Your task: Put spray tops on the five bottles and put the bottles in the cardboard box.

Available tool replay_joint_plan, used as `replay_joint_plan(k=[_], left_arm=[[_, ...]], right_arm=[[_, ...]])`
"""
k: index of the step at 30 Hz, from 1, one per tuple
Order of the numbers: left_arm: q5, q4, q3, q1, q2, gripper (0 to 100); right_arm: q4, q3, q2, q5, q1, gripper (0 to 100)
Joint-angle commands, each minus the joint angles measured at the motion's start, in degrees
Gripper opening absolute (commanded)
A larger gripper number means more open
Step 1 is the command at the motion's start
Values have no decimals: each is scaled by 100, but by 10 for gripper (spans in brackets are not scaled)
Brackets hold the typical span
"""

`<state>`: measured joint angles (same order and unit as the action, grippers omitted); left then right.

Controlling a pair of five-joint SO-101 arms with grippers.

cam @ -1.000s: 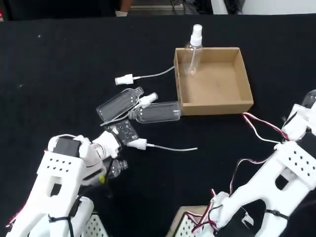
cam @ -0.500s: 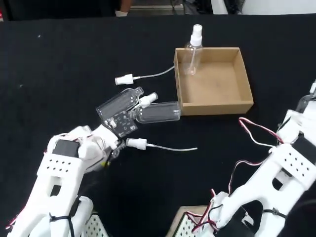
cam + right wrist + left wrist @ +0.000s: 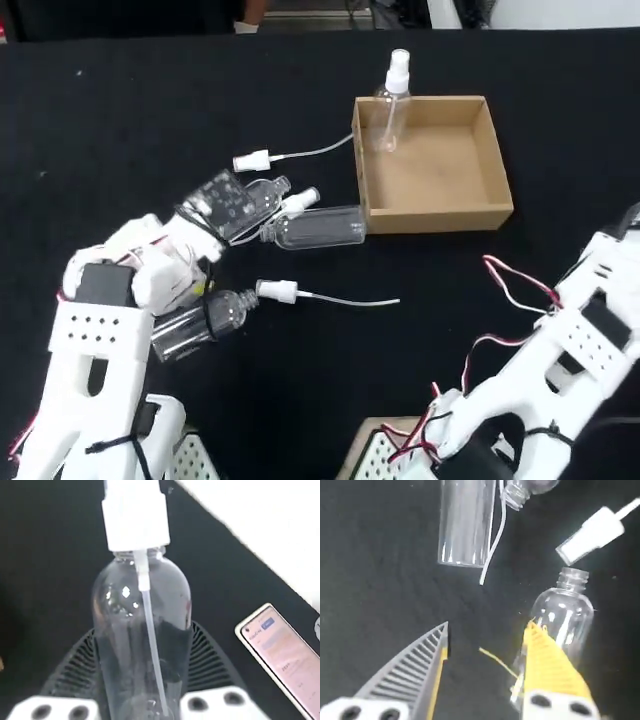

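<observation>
My left gripper [image 3: 487, 627] is open just above the table, and an uncapped clear bottle [image 3: 565, 610] lies below its yellow finger [image 3: 550, 670]. That bottle [image 3: 195, 325] lies near the table's front left, with a loose spray top [image 3: 275, 291] just past its neck. Two more clear bottles [image 3: 320, 228] lie left of the cardboard box [image 3: 430, 215]. Inside the box stands a capped bottle [image 3: 392, 100]. My right gripper [image 3: 145, 665] is shut on a capped bottle [image 3: 140, 605] at the right table edge.
Another loose spray top [image 3: 252, 160] with a long tube lies left of the box's far corner. A phone [image 3: 280, 650] lies on the table near its edge, beside the right gripper. Red and white cables [image 3: 520, 275] loop off the right arm.
My left arm's wrist swung up and toward the far left, uncovering the bottle lying beside it. The right arm stayed at the table's right edge with its bottle.
</observation>
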<state>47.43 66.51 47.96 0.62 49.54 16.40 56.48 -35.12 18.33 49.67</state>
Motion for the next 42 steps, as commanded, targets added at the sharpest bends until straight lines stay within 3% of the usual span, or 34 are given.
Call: replay_joint_plan(k=[1,7,11,17,29,42], left_arm=[[-1266,422,-708,-40,62,230],[-3209,-1055,330,-163,747,230],[-4105,-2198,1499,-189,1582,230],[-4932,-2505,2527,-198,2840,230],[-5248,-2488,3829,-242,4607,230],[-5231,-2470,3934,-198,4800,230]], right_arm=[[-1248,154,180,-448,35,11],[-2611,-180,1622,-536,-132,11],[-3710,-523,2756,-1292,-88,11],[-5547,-567,4092,-1495,-132,11],[-8475,-611,5947,-1451,-149,11],[-10057,-611,7389,-1442,-141,12]])
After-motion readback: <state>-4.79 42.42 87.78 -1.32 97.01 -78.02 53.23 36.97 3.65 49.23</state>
